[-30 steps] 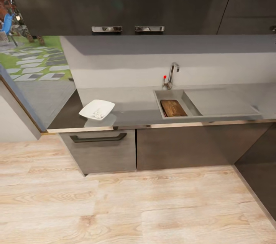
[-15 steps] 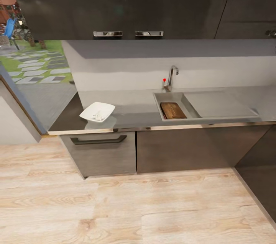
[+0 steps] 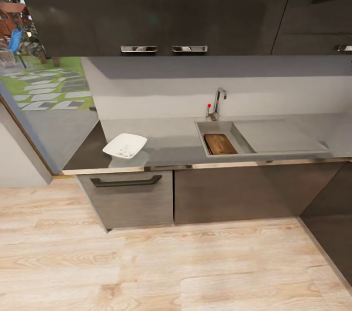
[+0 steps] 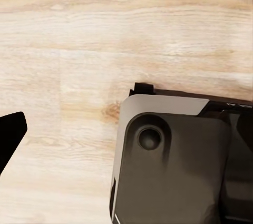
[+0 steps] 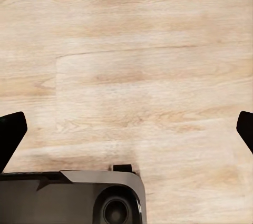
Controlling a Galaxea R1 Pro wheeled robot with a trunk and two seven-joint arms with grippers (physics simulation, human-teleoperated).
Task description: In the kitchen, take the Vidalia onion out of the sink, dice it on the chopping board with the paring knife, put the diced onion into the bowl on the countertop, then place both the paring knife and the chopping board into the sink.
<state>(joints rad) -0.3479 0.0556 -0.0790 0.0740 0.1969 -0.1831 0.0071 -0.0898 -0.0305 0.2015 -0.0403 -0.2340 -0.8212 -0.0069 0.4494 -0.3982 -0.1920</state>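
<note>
Both grippers hang over the wooden floor (image 5: 158, 50), jaws spread wide and empty. Head view has drawn back from the countertop (image 3: 171, 142): chopping board (image 3: 220, 143) lies in the sink (image 3: 201, 130), bowl (image 3: 125, 145) holds pale pieces; task apparently finished.

No text, label, brand, number or sign can be read on anything in these views.
</note>
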